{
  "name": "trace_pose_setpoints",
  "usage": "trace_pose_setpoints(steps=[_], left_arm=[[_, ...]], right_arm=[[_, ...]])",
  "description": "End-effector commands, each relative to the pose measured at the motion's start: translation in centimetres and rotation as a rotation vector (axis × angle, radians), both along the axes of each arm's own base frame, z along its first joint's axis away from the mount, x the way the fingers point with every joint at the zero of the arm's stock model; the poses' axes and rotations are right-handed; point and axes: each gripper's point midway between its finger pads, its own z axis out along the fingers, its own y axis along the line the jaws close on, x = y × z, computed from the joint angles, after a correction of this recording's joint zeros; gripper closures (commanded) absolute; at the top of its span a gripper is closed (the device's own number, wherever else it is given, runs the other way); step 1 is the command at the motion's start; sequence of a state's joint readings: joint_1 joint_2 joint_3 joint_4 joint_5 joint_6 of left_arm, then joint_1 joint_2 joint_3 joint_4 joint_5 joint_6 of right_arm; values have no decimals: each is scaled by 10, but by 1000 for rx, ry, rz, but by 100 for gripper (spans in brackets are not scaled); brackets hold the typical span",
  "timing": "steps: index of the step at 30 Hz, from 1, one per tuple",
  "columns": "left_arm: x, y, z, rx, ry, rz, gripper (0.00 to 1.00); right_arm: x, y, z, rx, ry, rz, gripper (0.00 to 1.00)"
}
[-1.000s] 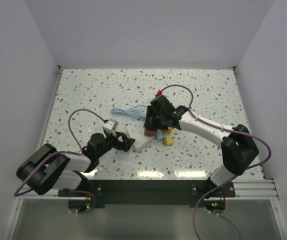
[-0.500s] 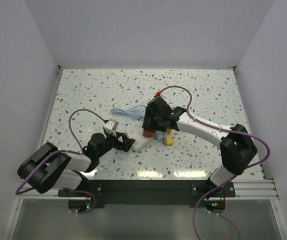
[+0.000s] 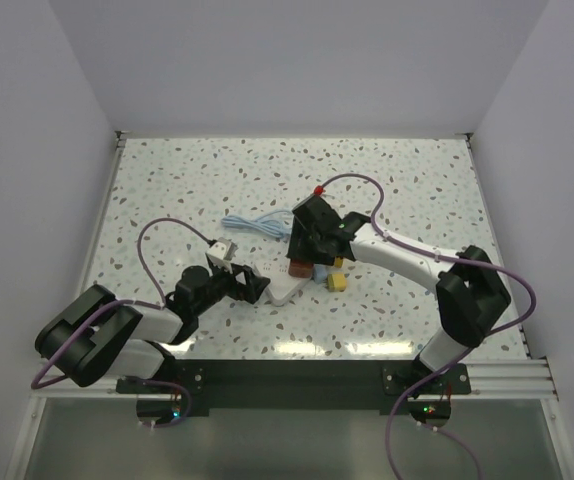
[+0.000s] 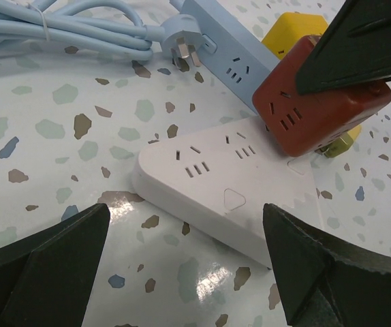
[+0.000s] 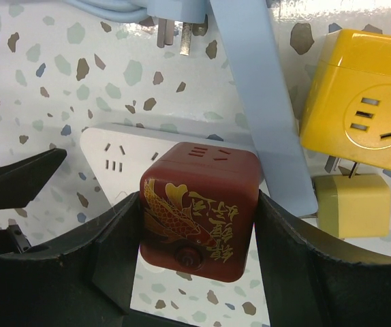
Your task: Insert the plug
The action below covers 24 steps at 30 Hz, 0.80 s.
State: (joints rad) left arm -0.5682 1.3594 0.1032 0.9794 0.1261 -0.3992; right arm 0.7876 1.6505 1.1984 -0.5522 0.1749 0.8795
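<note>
One red plug (image 5: 202, 178) clamped inside right claw (image 5: 194, 225), over white strip (image 5: 101, 142).

- Speckled terrazzo table (image 3: 167, 180) — pale, with grey, brown and blue chips.
- White power strip (image 4: 223, 197) lies flat near the table's middle, sockets up.
- Blue power strip (image 4: 233, 58) lies just beyond the white power strip, on its far right side.
- Bundled blue cable (image 4: 59, 27) lies beyond the white power strip to its left — its three-pin plug (image 4: 182, 51) rests near the blue strip's end.
- Yellow cube socket (image 5: 366, 126) sits right of the white power strip, past the blue one.
- Small pale yellow block (image 5: 352, 204) lies just beside that cube, also right of the white power strip.
</note>
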Motion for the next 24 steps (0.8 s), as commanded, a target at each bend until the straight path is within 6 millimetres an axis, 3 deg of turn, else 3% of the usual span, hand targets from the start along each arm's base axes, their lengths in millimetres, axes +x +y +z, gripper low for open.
trace_pose_setpoints(steps=[1, 9, 24], left_arm=[[12, -3, 22, -25, -94, -5, 0], [13, -1, 21, -25, -90, -4, 0], [12, 0, 20, -31, -86, -8, 0]], right_arm=[[6, 0, -4, -25, 4, -36, 100], [4, -2, -9, -40, 12, -40, 100], [-16, -9, -47, -107, 28, 24, 100]])
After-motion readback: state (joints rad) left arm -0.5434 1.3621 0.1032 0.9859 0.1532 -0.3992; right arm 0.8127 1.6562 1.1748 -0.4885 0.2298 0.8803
